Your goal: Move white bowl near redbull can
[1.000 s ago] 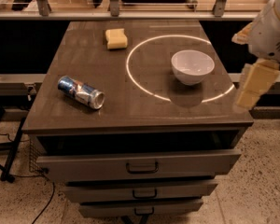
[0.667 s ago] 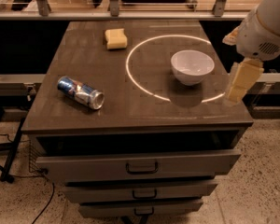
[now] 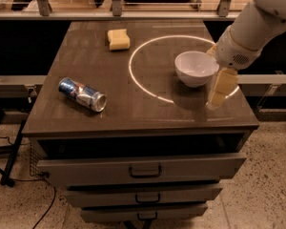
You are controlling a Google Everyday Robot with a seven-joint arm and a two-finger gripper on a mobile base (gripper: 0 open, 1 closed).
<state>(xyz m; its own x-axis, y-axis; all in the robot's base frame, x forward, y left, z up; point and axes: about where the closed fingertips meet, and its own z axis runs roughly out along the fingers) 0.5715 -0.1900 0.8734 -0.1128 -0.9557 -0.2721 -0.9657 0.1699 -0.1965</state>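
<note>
I see my gripper (image 3: 215,99) at the glossy, round white bowl's (image 3: 196,68) 4 o'clock; it is open. The dented metal redbull can (image 3: 83,94) lies at 9 o'clock, well apart.

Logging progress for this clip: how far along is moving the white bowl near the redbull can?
Done: nothing; the white bowl sits on the right of the table, apart from the redbull can lying at front left. In hand: the gripper hangs just right of the bowl, carrying nothing. Left: grasp it, carry it across, set it by the can.
</note>
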